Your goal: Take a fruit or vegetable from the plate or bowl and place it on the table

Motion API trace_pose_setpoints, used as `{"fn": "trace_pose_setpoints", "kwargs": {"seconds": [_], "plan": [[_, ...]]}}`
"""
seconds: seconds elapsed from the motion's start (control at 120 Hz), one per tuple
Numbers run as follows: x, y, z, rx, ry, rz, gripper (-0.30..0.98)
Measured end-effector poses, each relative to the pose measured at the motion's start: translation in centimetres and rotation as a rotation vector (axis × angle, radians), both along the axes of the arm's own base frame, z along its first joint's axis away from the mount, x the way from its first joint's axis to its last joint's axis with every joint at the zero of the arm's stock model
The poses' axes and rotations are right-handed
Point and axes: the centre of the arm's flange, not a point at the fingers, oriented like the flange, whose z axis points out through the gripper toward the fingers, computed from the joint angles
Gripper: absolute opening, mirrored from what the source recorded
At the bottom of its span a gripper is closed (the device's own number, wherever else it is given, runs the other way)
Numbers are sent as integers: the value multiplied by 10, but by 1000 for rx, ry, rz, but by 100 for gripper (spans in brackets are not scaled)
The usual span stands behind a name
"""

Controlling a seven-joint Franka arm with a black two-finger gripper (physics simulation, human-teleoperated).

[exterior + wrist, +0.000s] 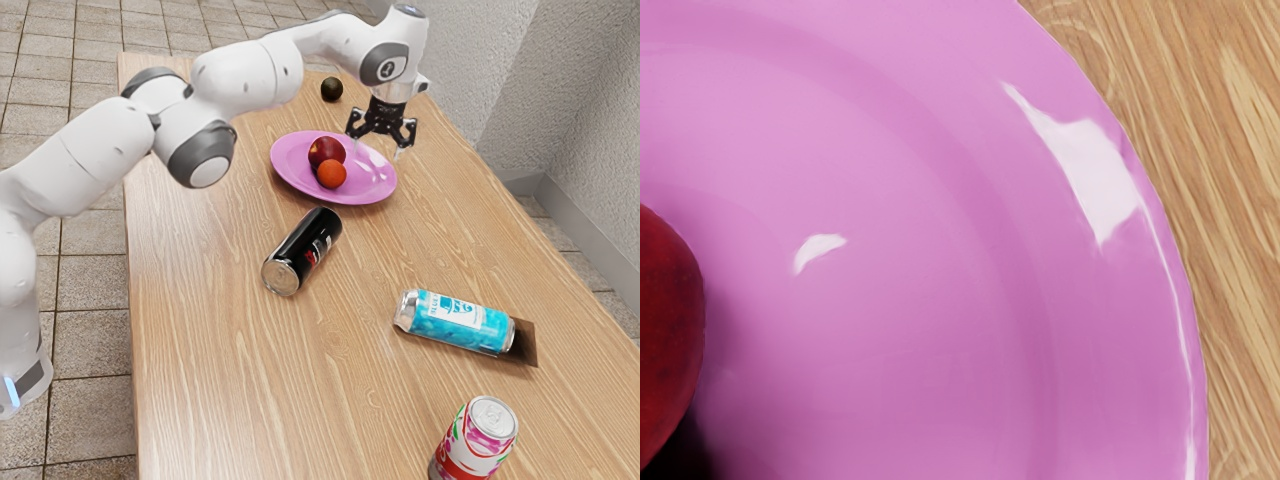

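gripper (378, 146): wide open, empty
red fruit (325, 152): right by orange fruit (332, 174), sloppy grab might roll 1 off plate (374, 187)

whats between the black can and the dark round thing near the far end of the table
In the exterior view, the pink plate lies between them, with a red fruit and an orange fruit on it.
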Motion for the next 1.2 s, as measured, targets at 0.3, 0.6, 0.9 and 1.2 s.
{"fn": "trace_pose_setpoints", "kwargs": {"seconds": [0.3,0.6,0.9,1.2], "plan": [[-13,1,6,-29,17,62,69],[-37,-10,3,-58,54,123,69],[-60,-2,-17,-48,61,179,69],[-61,-4,-32,-39,64,188,69]]}}
